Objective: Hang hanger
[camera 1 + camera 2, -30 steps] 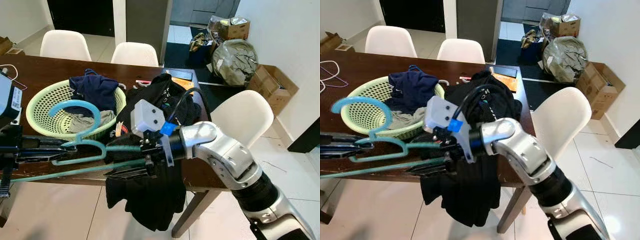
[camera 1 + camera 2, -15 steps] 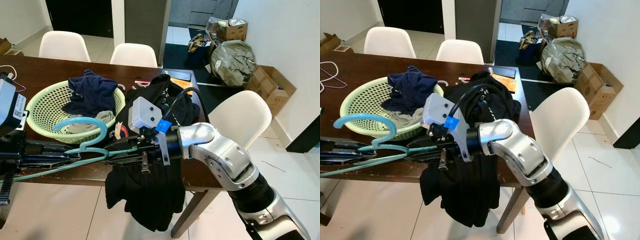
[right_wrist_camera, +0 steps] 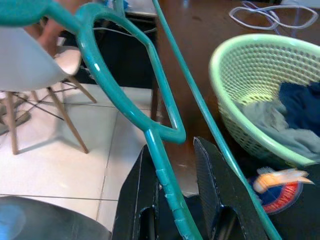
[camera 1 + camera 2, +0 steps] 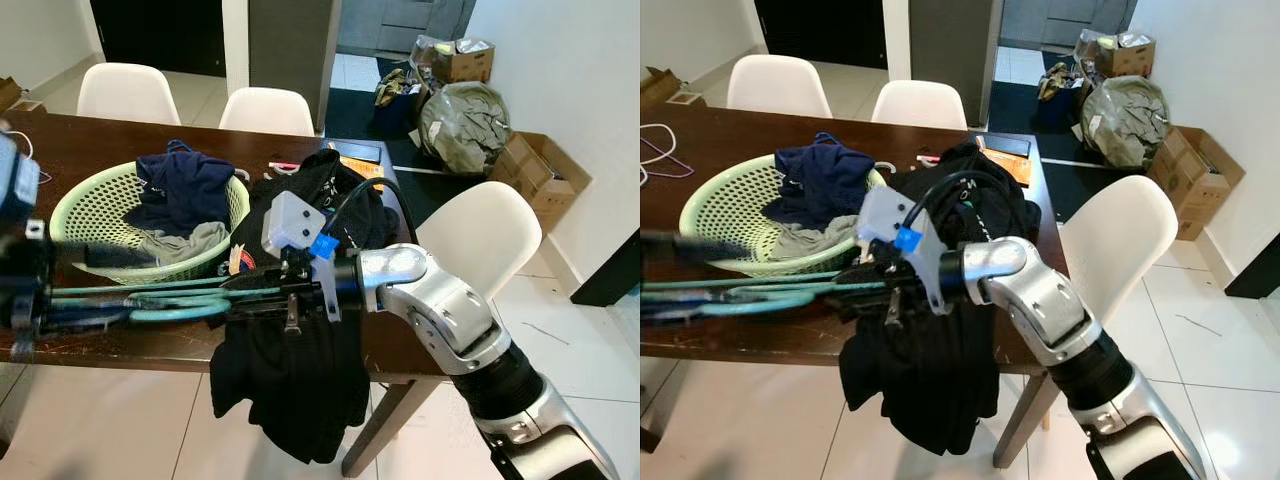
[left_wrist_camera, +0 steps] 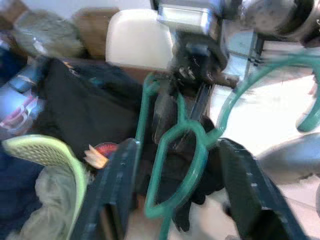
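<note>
The left gripper (image 4: pixel 60 300) is badly motion-blurred in the head views, so you can't really read it there. The wrist cam sorts that out: its fingers (image 5: pixel 117 185) are spread wide, with the teal hanger (image 4: pixel 170 300) running between them, apparently untouched. The right gripper (image 3: pixel 175 200) is clamped on one of the hanger's bars, seen clearly from its own wrist cam; from the head it's half lost against the black garment (image 4: pixel 290 380) drooping over the table edge (image 4: pixel 120 345).

Half a second ago the hanger's hook arched up at 12 o'clock. Now it's rolled flat and the whole thing lies level above the near table edge, at 6 o'clock from the green laundry basket (image 4: pixel 70 205).

The right wrist cam also picks up a white cable (image 3: pixel 272 15) on the tabletop past the basket.
</note>
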Controlling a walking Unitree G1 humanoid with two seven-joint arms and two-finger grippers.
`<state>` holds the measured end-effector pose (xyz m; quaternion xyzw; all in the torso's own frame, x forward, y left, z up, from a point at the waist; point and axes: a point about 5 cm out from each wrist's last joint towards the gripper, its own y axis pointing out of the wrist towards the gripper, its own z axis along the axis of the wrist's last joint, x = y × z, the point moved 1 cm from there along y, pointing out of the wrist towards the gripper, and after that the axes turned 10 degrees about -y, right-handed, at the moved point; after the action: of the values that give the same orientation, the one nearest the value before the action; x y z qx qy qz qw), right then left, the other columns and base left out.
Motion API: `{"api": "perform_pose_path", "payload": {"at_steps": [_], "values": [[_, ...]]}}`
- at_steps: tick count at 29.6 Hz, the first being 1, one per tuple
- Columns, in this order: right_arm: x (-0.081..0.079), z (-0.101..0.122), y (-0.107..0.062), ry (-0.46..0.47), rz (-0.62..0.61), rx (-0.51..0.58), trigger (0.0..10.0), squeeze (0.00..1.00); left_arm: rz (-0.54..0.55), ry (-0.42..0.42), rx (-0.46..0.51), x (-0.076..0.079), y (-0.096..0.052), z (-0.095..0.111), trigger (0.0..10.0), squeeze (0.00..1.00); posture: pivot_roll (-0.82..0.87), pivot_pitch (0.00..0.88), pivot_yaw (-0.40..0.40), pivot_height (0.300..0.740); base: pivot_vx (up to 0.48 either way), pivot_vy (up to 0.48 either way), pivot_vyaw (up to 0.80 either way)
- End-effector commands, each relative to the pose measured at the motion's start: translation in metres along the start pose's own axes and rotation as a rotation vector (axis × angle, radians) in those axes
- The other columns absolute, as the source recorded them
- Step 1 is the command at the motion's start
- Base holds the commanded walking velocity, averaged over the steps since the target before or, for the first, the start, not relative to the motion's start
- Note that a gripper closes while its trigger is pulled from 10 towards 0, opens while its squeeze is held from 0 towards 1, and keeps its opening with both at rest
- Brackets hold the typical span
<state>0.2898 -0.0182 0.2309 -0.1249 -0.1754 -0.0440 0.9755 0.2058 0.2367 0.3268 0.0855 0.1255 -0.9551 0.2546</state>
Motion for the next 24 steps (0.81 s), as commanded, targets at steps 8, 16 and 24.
{"api": "perform_pose_path", "payload": {"at_steps": [8,16,24], "values": [[0.027,-0.024,-0.016,-0.007,-0.171,-0.135,0.0,0.0,0.233,0.08,0.186,-0.022,-0.003,0.02,10.0,1.0,0.16,0.014,-0.077,0.74,0.0,0.0,0.0],[0.074,-0.054,-0.052,0.194,-0.563,-0.225,0.0,0.0,0.825,0.118,0.545,-0.063,-0.054,0.045,10.0,1.0,0.15,0.023,-0.084,0.74,0.0,0.0,0.0],[0.091,-0.072,-0.078,0.314,-0.788,-0.23,0.0,0.0,1.133,0.095,0.693,-0.081,-0.09,0.047,10.0,1.0,0.15,0.025,-0.078,0.74,0.0,0.0,0.0]]}}
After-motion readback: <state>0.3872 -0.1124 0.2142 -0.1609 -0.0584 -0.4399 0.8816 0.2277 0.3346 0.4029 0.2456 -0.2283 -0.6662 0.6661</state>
